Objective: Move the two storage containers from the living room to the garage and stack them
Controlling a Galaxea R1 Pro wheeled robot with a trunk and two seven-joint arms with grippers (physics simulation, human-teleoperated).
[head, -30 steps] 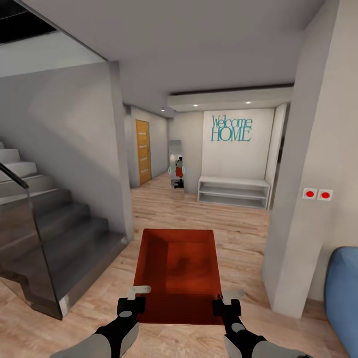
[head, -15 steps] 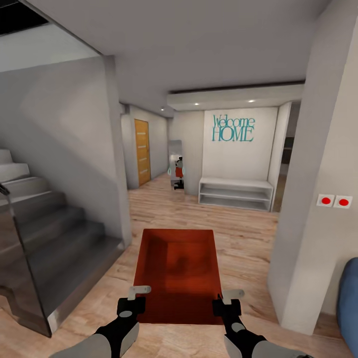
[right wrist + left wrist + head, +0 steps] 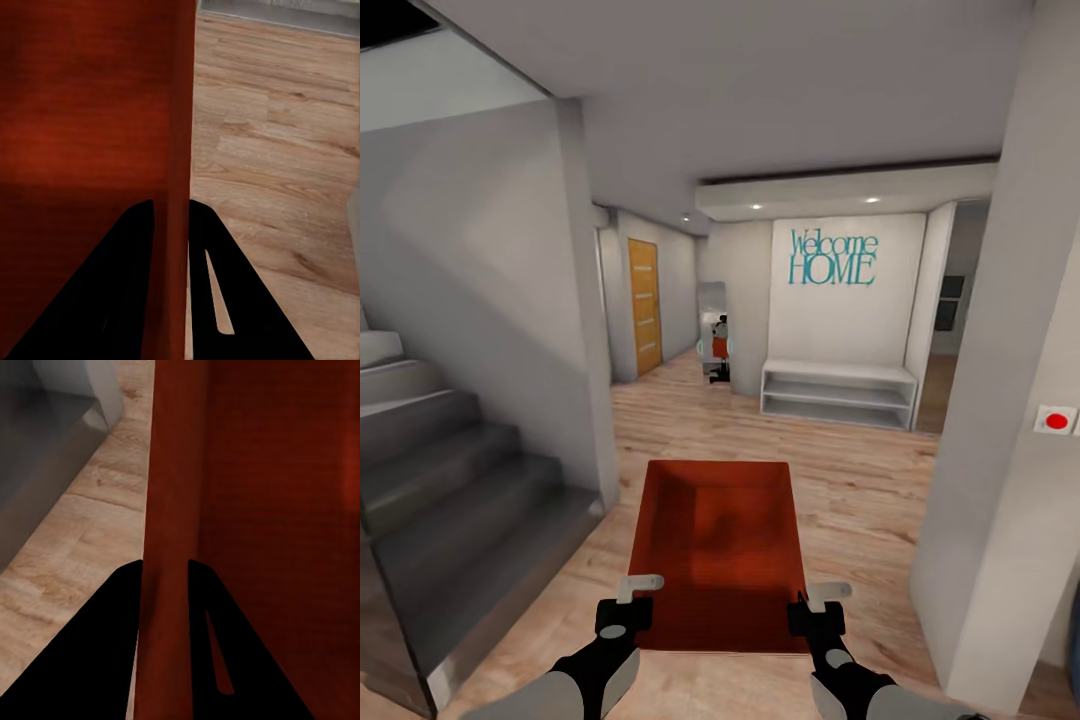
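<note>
Evenly bright, soft render; ceiling spotlights (image 3: 815, 204) glow ahead, straight lines bow at edges.

We are in a home's entry hall. A teal "Welcome HOME" wall sign (image 3: 832, 258) hangs above a white shoe bench (image 3: 838, 393). Grey stairs (image 3: 440, 470), a wooden door (image 3: 644, 306) and a light wood plank floor (image 3: 850, 480) surround us.

Both arms reach forward side by side, the left hand (image 3: 628, 608) and right hand (image 3: 812, 610) each clamped on a side wall of the storage container (image 3: 718, 540).
</note>
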